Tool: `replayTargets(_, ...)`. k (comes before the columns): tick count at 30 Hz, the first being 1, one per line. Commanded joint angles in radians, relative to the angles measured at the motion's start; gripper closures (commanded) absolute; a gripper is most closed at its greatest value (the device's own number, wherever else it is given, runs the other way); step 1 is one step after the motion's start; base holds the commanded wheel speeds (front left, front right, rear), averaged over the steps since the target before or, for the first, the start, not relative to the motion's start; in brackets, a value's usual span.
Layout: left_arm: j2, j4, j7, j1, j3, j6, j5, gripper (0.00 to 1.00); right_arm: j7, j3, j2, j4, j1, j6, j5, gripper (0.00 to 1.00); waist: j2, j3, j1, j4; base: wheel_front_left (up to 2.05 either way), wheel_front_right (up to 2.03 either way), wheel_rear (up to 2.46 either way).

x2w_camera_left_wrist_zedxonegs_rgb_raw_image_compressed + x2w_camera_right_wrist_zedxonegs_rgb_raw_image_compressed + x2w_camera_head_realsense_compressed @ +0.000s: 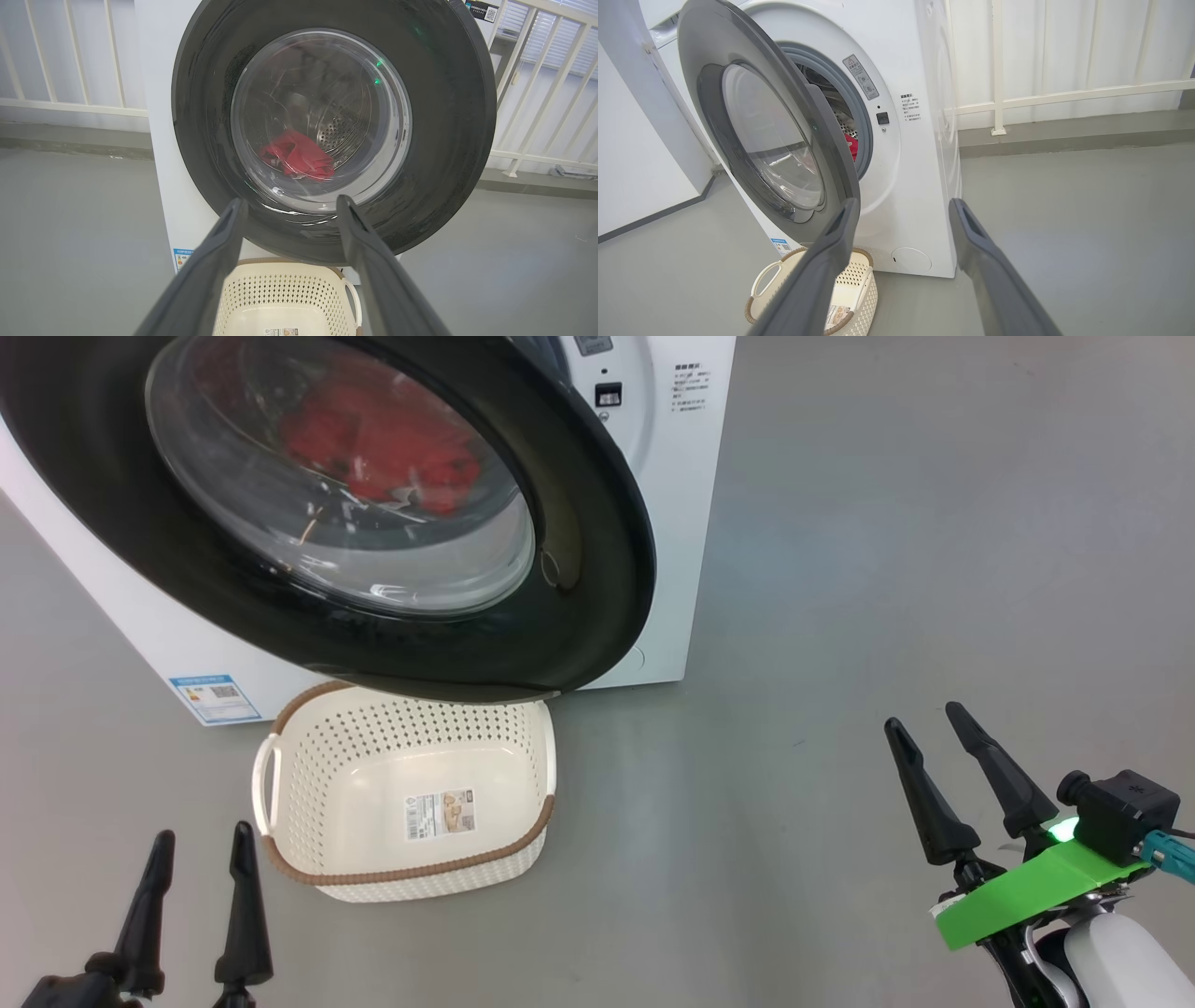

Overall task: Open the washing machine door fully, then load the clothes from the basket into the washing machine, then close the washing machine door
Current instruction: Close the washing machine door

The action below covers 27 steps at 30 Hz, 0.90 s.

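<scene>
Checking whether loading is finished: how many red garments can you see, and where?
1: the clothes lie inside the washing machine drum, behind the partly open washing machine door. The basket holds none; more may be hidden in the drum.

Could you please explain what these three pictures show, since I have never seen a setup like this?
It is a wheeled robot with two arms. One picture looks down from its head; the other two look along each wrist's fingers. The left gripper and right gripper are both open and hold nothing. On the floor stands the basket, empty apart from a paper label. Behind it is the washing machine, whose door stands partly open. The clothes, red fabric, already lie inside the drum.
</scene>
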Motion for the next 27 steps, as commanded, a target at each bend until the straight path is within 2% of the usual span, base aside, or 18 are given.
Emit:
replayTargets(1, 0.007, -0.022, -0.012, -0.039, 0.035, -0.005, 0.008, 0.00, -0.005, 0.014, -0.014, -0.025, -0.001, 0.002, -0.001, 0.00, 0.0000, 0.000, 0.0000, 0.001, 0.00, 0.00, 0.00)
replayTargets(27, -0.008, -0.032, -0.012, -0.041, 0.044, -0.010, 0.018, 0.00, -0.005, 0.012, -0.018, -0.031, -0.002, 0.002, -0.003, 0.00, 0.0000, 0.006, 0.0000, 0.010, 0.00, 0.00, 0.00)
